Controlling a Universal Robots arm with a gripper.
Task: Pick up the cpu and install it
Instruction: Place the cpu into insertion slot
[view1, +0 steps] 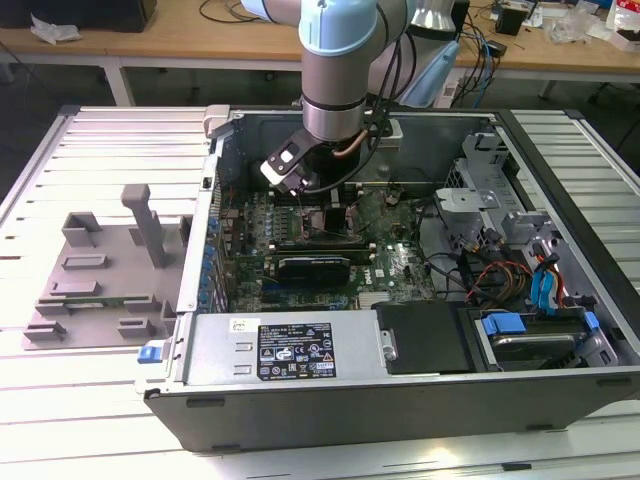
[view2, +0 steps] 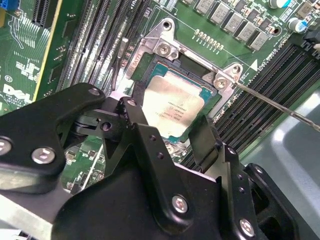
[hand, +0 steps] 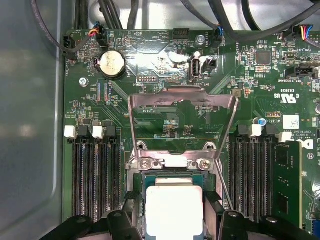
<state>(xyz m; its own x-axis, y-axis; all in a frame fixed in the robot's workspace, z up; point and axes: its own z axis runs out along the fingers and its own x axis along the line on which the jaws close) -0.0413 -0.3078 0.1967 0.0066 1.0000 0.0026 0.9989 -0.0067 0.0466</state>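
Observation:
The cpu (view2: 172, 106), a flat square chip with a silvery top plate, lies level in the motherboard socket (view2: 162, 47). In the first wrist view the cpu (hand: 174, 212) sits just below the raised metal load plate (hand: 182, 125). My gripper (view2: 167, 125) straddles it, a black finger (view2: 134, 114) beyond one edge and the other finger beyond the opposite edge, open above the chip. From the exterior view my gripper (view1: 325, 205) reaches down into the open computer case (view1: 560, 395) over the board's rear middle.
Memory slots (hand: 92, 175) flank the socket on both sides, and a thin lever rod (view2: 270, 102) juts out beside it. A black card (view1: 315, 265), a power supply (view1: 280, 345) and drive bays (view1: 530, 335) fill the case. A grey fixture (view1: 100, 270) lies at the exterior view's left.

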